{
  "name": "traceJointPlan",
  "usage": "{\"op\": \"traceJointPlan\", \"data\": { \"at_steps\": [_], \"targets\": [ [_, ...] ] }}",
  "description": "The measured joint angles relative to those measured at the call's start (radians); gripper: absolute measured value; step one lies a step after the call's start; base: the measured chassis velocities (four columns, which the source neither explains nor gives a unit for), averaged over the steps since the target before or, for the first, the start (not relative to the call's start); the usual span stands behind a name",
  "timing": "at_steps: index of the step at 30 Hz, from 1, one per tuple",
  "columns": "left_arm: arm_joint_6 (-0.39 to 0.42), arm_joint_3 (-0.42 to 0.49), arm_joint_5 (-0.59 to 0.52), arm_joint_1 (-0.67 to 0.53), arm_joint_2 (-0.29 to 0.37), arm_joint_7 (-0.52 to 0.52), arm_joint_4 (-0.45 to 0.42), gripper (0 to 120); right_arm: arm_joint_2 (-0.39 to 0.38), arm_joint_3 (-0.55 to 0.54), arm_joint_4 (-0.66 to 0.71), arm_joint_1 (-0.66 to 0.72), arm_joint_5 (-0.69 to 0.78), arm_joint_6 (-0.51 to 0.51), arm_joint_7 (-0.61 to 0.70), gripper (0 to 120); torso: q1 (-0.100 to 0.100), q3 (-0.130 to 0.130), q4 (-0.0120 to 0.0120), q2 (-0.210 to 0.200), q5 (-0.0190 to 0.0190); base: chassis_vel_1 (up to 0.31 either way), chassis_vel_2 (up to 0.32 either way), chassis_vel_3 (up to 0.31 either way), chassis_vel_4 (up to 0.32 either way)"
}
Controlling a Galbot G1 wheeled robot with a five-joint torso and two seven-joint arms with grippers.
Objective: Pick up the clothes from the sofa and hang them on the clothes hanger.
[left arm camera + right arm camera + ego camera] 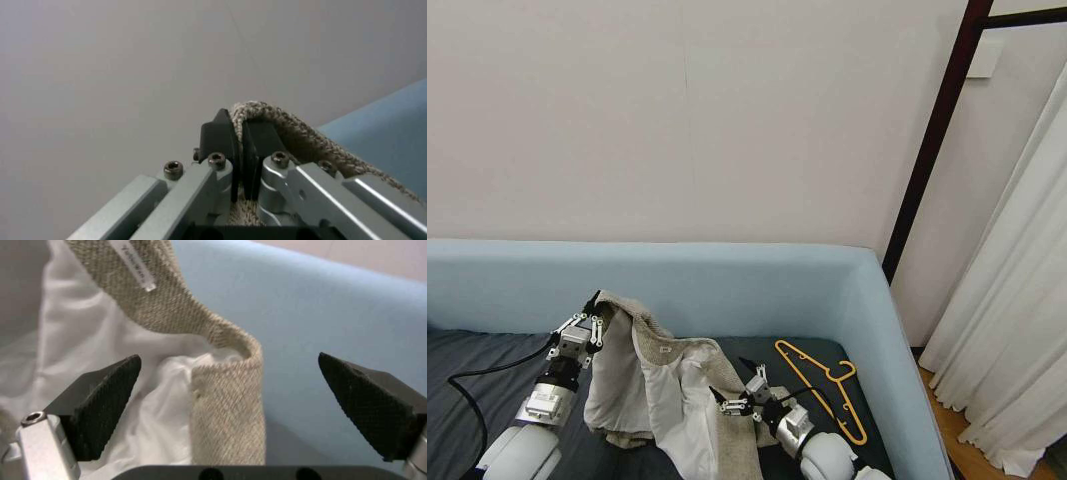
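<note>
**Jacket half lifted, hanger untouched**

Right gripper (733,384) sits lowest at the front of the head view, with its jaws spread wide. In the right wrist view a folded edge of the beige jacket (227,410) lies between its two fingers, but neither finger touches the cloth. Left gripper (594,308) is higher, on the left side, and is pinched on the woven hem of the jacket. From this grip the jacket hangs down with its white lining open. Its lower part rests in a heap on the dark seat (487,350) of the blue sofa (727,280).

An orange hanger (822,385) lies flat on the seat just beside the right gripper. It is near the jacket but not inside it.

I judge that only the first part is done, because one corner is picked up. A second grip, lifting the cloth fully off the seat and placing it on the hanger all remain. The dark rack pole (932,140) stands well apart on the right.
</note>
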Motion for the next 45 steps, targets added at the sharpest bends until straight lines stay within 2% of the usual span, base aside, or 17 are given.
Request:
{"op": "traceJointPlan", "data": {
  "at_steps": [1,5,8,12,13,17,21,25,29,30,34,35,39,42,45],
  "targets": [
    [0.0,-0.002,0.0,0.0,-0.004,-0.001,0.001,0,0.011,-0.028,-0.004,0.024,-0.067,-0.02,0.056,100,0.0,0.0,0.0,0.0,0.0,0.0,0.0,0.0,0.0],
    [0.001,-0.004,0.001,0.0,-0.015,-0.001,-0.001,0,0.026,-0.074,-0.034,0.087,-0.166,-0.037,0.059,100,0.0,0.0,0.0002,0.0,0.0001,0.0,0.0,0.0,0.0],
    [0.001,-0.004,0.002,0.0,-0.022,-0.001,-0.007,0,0.021,-0.108,-0.046,0.135,-0.175,-0.046,-0.016,100,0.0,0.0,0.0001,0.0,0.0001,0.0,0.0,0.0,0.0],
    [0.002,-0.008,0.005,0.002,-0.034,-0.001,-0.012,0,0.016,-0.138,-0.095,0.207,-0.172,-0.044,-0.183,100,0.0,0.0,-0.0001,0.0,0.0001,0.0,0.0,0.0,0.0],
    [0.002,-0.008,0.005,0.002,-0.034,-0.001,-0.012,0,0.016,-0.138,-0.095,0.207,-0.172,-0.044,-0.183,100,0.0,0.0,-0.0001,0.0,0.0001,0.0,0.0,0.0,0.0],
    [0.001,-0.01,0.006,0.004,-0.041,-0.002,-0.012,0,0.042,-0.125,-0.175,0.257,-0.191,0.002,-0.351,100,0.0,0.0,0.0,0.0,0.0001,0.0,0.0,0.0,0.0],
    [0.0,-0.007,0.006,-0.004,-0.041,-0.002,-0.014,0,0.071,-0.1,-0.24,0.282,-0.236,0.037,-0.44,100,0.0,0.0,0.0,0.0,0.0001,0.0,0.0,0.0,0.0],
    [0.0,-0.001,0.005,-0.015,-0.041,-0.002,-0.015,0,0.1,-0.071,-0.287,0.298,-0.293,0.048,-0.467,96,0.0,0.0,-0.0001,0.0,0.0002,0.0,0.0,0.0,0.0],
    [0.001,0.003,0.003,-0.018,-0.037,-0.002,-0.017,0,0.132,-0.02,-0.33,0.315,-0.384,0.041,-0.53,79,0.0,0.0,0.0001,0.0,0.0001,0.0,0.0,0.0,0.0],
    [0.001,0.003,0.003,-0.018,-0.037,-0.002,-0.017,0,0.132,-0.02,-0.33,0.315,-0.384,0.041,-0.53,79,0.0,0.0,0.0001,0.0,0.0001,0.0,0.0,0.0,0.0],
    [0.001,0.002,0.0,-0.019,-0.027,-0.002,-0.018,0,0.134,0.032,-0.337,0.317,-0.444,0.033,-0.639,59,0.0,0.0,0.0,0.0,0.0002,0.0,0.0,0.0,0.0],
    [0.001,0.002,0.0,-0.019,-0.027,-0.002,-0.018,0,0.134,0.032,-0.337,0.317,-0.444,0.033,-0.639,59,0.0,0.0,0.0,0.0,0.0002,0.0,0.0,0.0,0.0],
    [0.002,0.001,0.0,-0.019,-0.024,-0.004,-0.018,0,0.131,0.077,-0.325,0.297,-0.523,0.046,-0.712,42,0.0,0.0,0.0,0.0,0.0002,0.0,0.0,0.0,0.0],
    [0.004,0.003,0.0,-0.021,-0.024,-0.004,-0.019,0,0.133,0.1,-0.324,0.289,-0.567,0.059,-0.732,34,0.0,0.0,0.0,0.0,0.0002,0.0,0.0,0.0,0.0],
    [0.008,0.004,0.0,-0.023,-0.023,-0.005,-0.021,0,0.131,0.123,-0.329,0.285,-0.597,0.077,-0.733,20,0.0,0.0,0.0,0.0,0.0003,0.0,0.0,0.0,0.0]
  ]
}}
